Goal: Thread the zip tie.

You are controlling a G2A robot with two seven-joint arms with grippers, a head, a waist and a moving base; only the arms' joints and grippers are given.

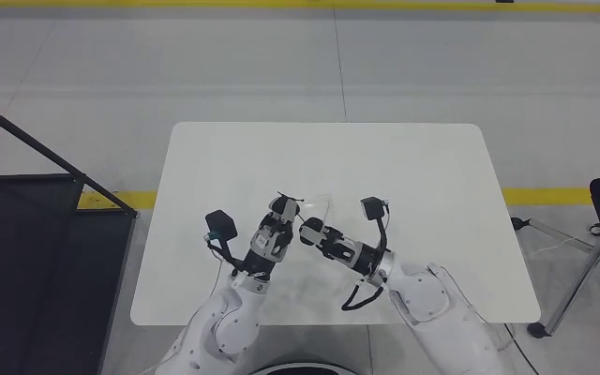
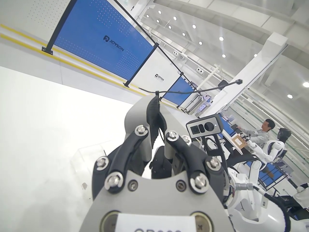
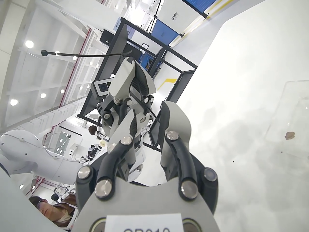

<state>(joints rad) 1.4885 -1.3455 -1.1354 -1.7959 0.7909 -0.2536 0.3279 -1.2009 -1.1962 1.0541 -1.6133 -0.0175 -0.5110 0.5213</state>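
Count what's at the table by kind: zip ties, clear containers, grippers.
zip ties: 2
clear container: 1
grippers: 2, left gripper and right gripper
Total: 5

Bright, even light falls from overhead on the white table (image 1: pixel 431 178), which carries only faint, soft-edged shadows in the top view. In the left wrist view the table's surface is washed out to plain white glare. Round ceiling lamps (image 2: pixel 221 39) flare high above the table, and one zip tie (image 2: pixel 188 91) reads as a dark line against that brightness. In both wrist views straight lines beyond the table bow towards the edges
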